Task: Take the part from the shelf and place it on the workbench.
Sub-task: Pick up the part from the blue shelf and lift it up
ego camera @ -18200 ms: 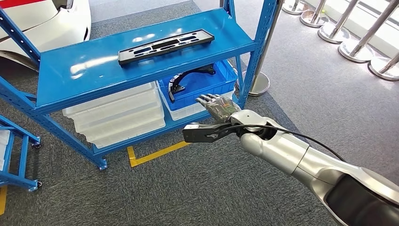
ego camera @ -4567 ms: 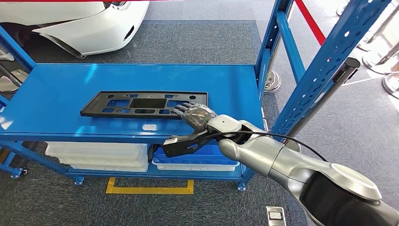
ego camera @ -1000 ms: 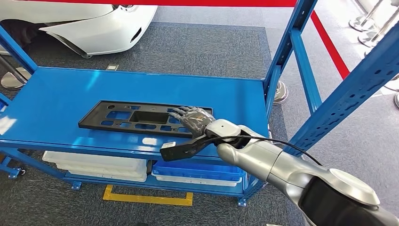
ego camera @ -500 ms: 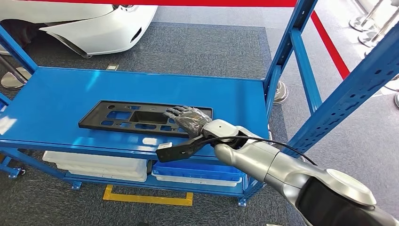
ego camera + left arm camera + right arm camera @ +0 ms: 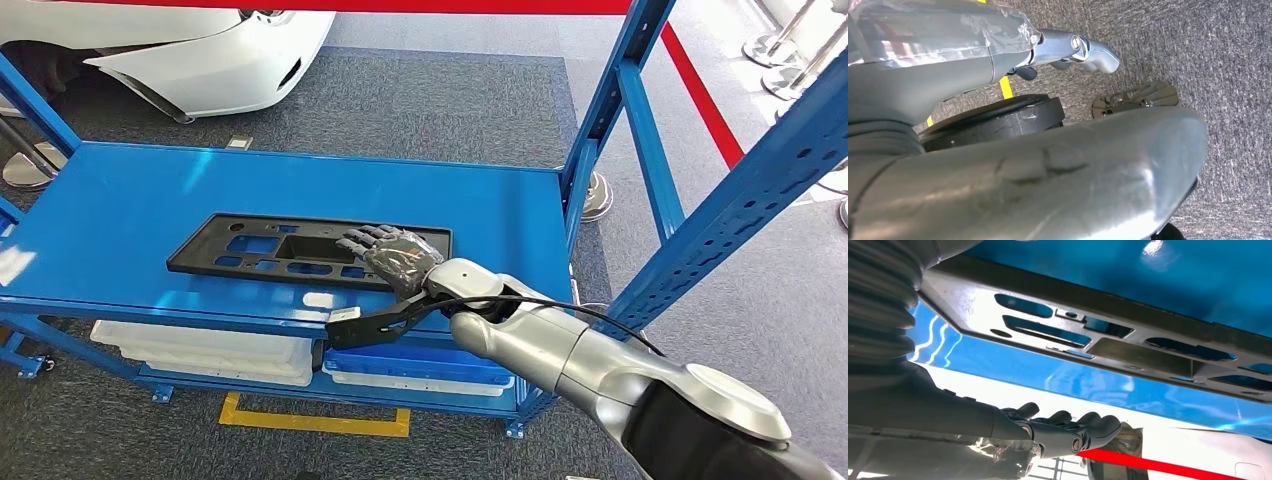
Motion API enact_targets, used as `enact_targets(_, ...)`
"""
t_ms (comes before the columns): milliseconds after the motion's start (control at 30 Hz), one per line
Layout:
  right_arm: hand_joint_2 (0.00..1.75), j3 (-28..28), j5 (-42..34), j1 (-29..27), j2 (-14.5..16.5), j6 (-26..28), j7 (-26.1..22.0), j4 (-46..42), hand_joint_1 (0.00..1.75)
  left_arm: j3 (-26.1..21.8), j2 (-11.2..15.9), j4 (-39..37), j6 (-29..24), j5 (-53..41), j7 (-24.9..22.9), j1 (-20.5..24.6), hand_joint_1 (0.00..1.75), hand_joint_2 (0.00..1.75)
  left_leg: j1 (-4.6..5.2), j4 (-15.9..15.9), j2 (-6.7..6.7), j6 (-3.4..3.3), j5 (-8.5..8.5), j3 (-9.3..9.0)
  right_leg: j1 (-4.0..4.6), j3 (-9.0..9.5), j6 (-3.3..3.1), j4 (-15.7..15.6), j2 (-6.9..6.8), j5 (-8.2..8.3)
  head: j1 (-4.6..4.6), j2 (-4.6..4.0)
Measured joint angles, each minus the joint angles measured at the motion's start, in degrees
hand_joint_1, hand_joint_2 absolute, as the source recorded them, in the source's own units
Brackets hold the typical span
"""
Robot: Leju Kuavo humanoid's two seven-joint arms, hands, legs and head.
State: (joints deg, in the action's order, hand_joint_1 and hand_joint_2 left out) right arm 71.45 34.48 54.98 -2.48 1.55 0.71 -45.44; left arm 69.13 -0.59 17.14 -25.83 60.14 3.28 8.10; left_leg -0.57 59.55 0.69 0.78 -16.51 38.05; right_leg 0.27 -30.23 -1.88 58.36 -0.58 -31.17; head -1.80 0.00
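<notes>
The part (image 5: 300,249) is lying flat on the blue shelf (image 5: 130,200), its long axis running side to side across the robot's front. The right hand (image 5: 390,256) is hovering over its right end, fingers spread, grasping nothing (left hand's state unclear).

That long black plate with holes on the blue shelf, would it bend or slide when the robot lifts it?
The black plate looks like moulded plastic with many cutouts, so probably light and fairly stiff. Long and flat on the glossy shelf, it may slide or sag if lifted by one end.
</notes>
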Motion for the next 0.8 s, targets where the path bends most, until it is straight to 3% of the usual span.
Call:
enact_targets(667, 1.75, -3.43, -9.53, -5.81, 2.04, 2.81, -4.34, 6.26, 0.0, -0.08, 0.0, 0.0, -0.16, -0.15, 0.69, -0.05, 0.0, 0.0, 0.0, 0.0, 0.0, 0.0, 0.0, -0.01, 0.0, 0.01, 0.0, 0.0, 0.0, 0.0, 0.06, 0.0)
enact_targets(700, 1.75, -3.68, -10.01, -6.06, 2.04, 2.73, -4.32, 6.55, 0.17, -0.09, 0.0, 0.0, -0.17, -0.14, 0.79, -0.07, 0.0, 0.0, 0.0, 0.0, 0.0, 0.0, 0.0, -0.01, 0.0, 0.01, 0.0, 0.0, 0.0, 0.0, 0.06, 0.0)
enact_targets(800, 1.75, -4.25, -10.69, -6.64, 2.03, 2.25, -4.15, 7.6, 1.48, -0.09, 0.0, 0.0, -0.18, -0.16, 1.05, -0.11, 0.0, 0.0, -0.01, 0.0, 0.0, 0.0, 0.0, -0.02, 0.0, 0.0, 0.0, -0.01, 0.0, 0.0, 0.06, 0.0)
